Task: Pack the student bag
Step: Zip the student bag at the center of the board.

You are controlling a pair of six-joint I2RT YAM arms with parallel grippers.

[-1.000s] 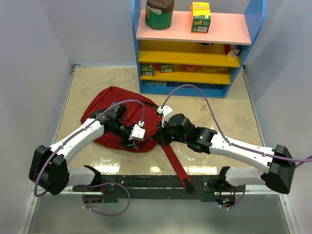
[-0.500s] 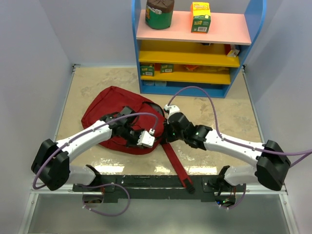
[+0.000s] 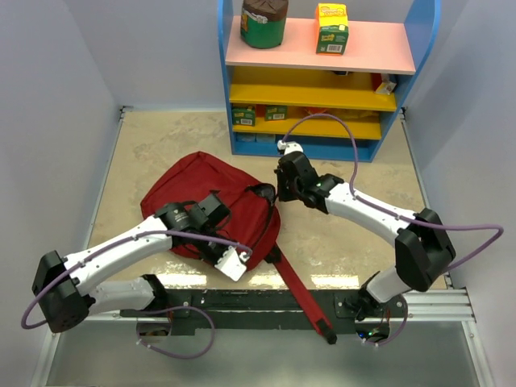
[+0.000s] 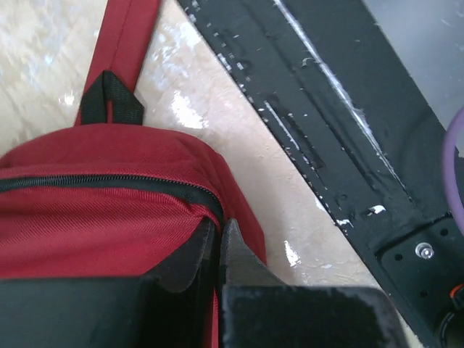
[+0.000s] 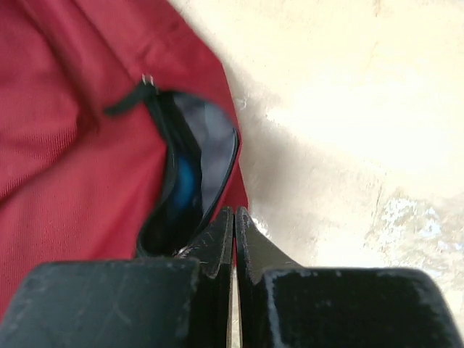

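Left arm (image 3: 121, 242) and right arm (image 3: 371, 216) alike: white shells over the links, chunky black joints, a large black housing at each shoulder. Thin purple left cable (image 4: 455, 159) and right cable (image 3: 322, 116), one along each arm, and a small white wrist box (image 3: 234, 262). Matte black jaws, wedge-shaped, slightly dusty at the edges. Scuffed black rail (image 3: 266, 302) under the bases, with a silver screw (image 4: 424, 251).

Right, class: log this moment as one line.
dark red soft fabric backpack: lying flat, mouth open, blue item inside | left pincer: shut on its corner | right pincer: shut on mouth rim
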